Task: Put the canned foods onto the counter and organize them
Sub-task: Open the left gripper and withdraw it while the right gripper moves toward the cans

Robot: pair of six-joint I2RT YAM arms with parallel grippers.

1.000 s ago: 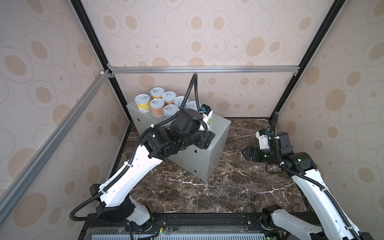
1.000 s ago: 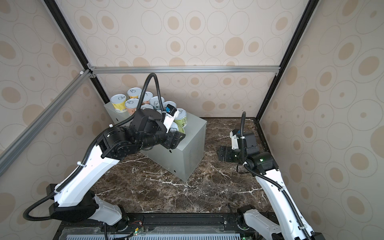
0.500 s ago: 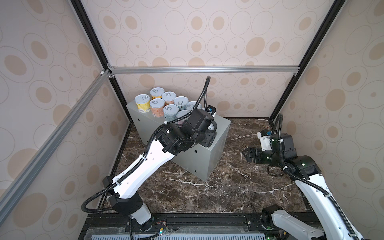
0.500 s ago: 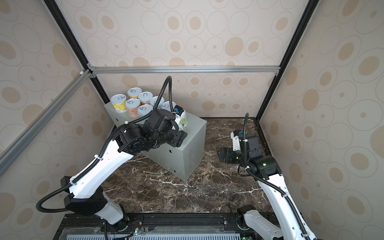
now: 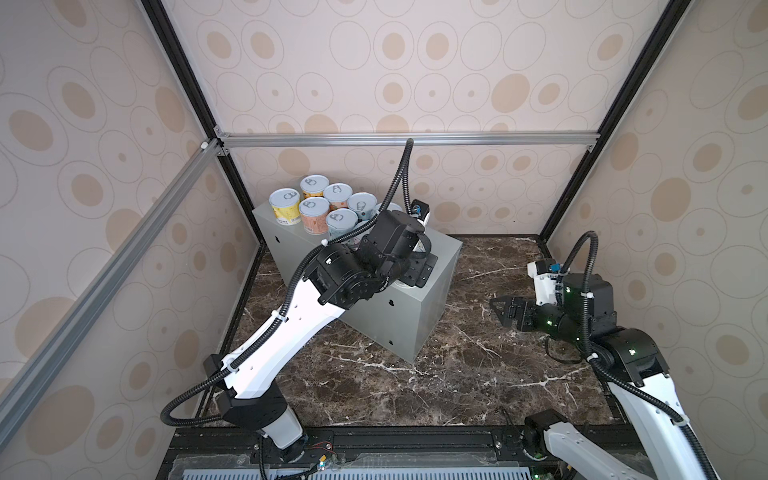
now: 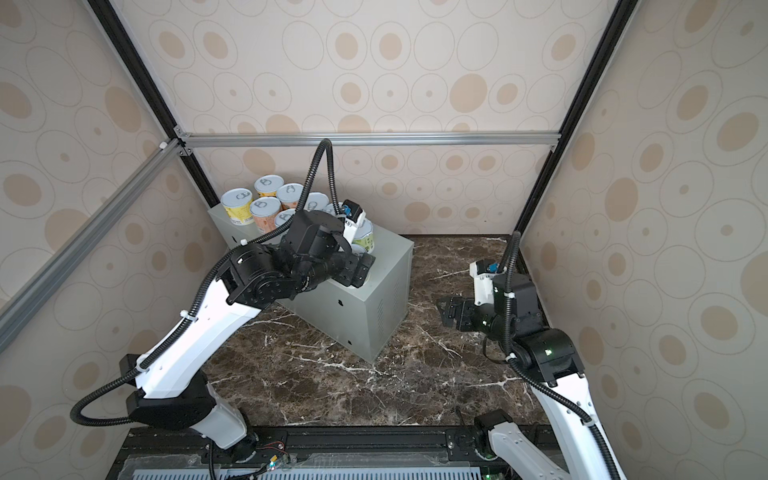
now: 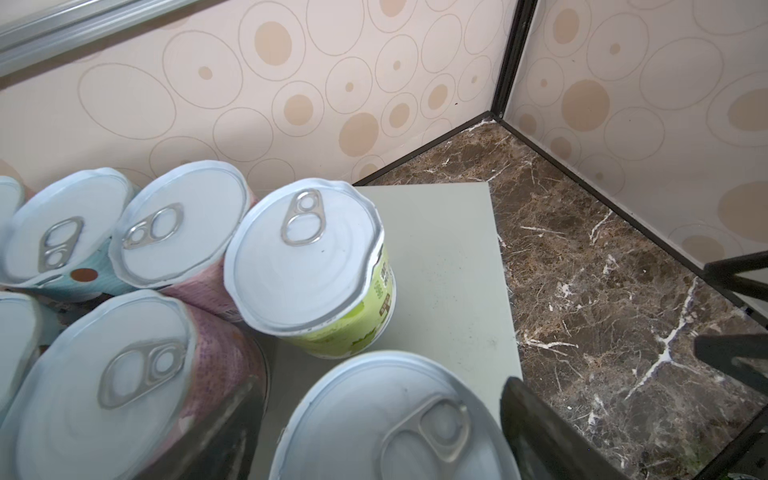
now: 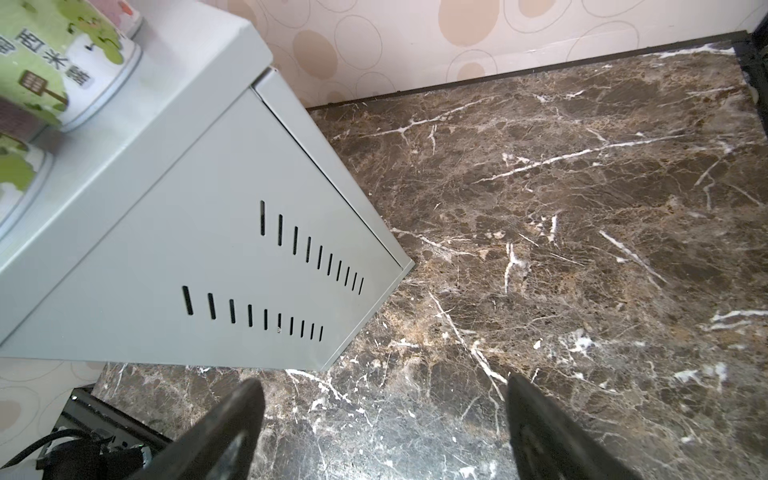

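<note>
Straddles nearest can [image 7: 386,428], upright on tabletop [image 7: 449,266], with left gripper [image 7: 380,395] spread, just beside green can [image 7: 307,257]. Holds right gripper [image 8: 384,384] spread, empty, over marble floor [image 8: 582,208]. Had left gripper around nearest can a second earlier.

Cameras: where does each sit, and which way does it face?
Top views: high in front, looking down on counter, cans, both arms.
Left wrist: over the counter, looking down on lids; left gripper straddles nearest can.
Right wrist: low, facing the counter's slotted end; right gripper open above floor.
Shared: both wrist views show the green can.
</note>
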